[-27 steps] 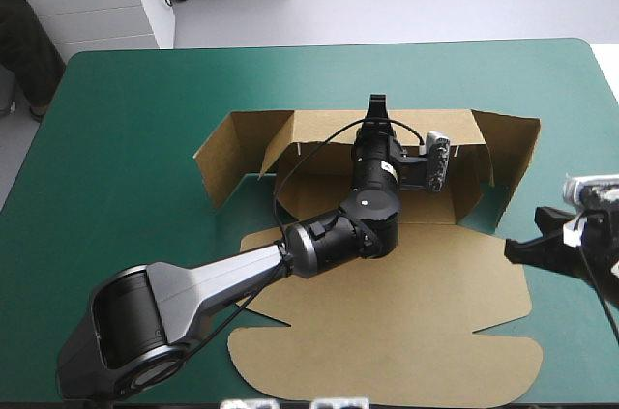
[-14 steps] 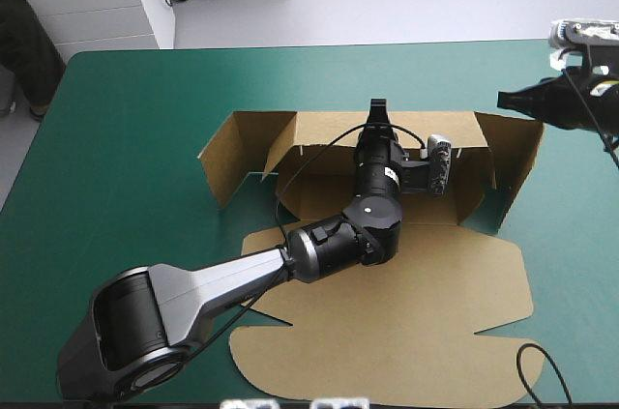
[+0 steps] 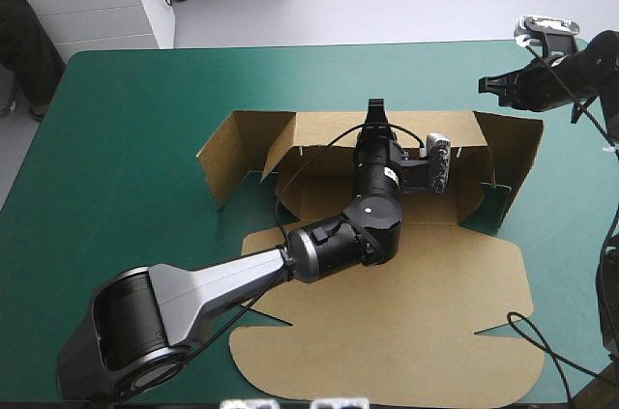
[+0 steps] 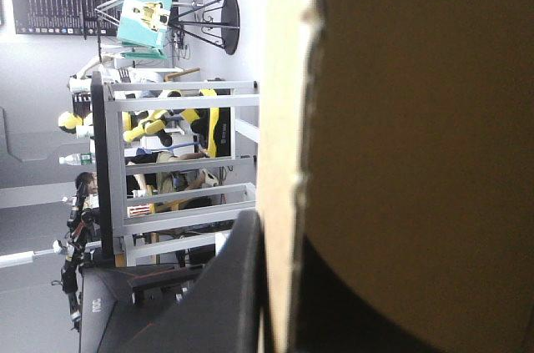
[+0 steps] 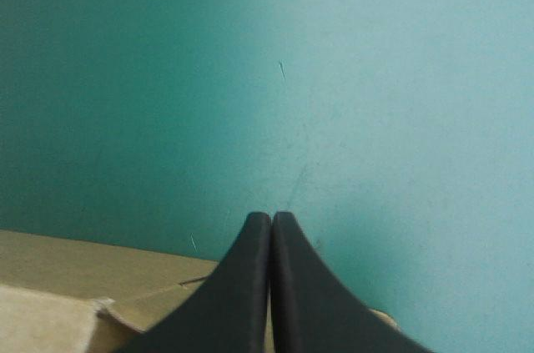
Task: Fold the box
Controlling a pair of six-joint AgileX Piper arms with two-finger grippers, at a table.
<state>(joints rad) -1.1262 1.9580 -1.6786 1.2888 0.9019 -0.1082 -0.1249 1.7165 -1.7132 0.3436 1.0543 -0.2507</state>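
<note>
The brown box [image 3: 387,322] lies mid-table with its lid flat toward the near edge. Its back wall [image 3: 324,129] and both end flaps are raised. My left gripper [image 3: 375,109] reaches over the tray floor to the top edge of the back wall. In the left wrist view the board [image 4: 417,119] sits edge-on between the fingers, so the left gripper [image 4: 275,232] is shut on it. My right gripper [image 3: 488,87] hovers shut above the cover, just beyond the box's far right corner. In the right wrist view the right gripper [image 5: 271,219] points at teal-green cover, with box board [image 5: 75,282] beside and under it.
The raised left flap [image 3: 218,162] and right flap [image 3: 517,153] stand at the ends of the tray. Bare teal-green cover [image 3: 116,158] spreads to the left of the box and behind it. The table's far edge runs close behind the right gripper.
The right arm swung from beside the box's near right side to the far right corner, then shifted slightly inward. The left gripper kept its hold on the back wall.
</note>
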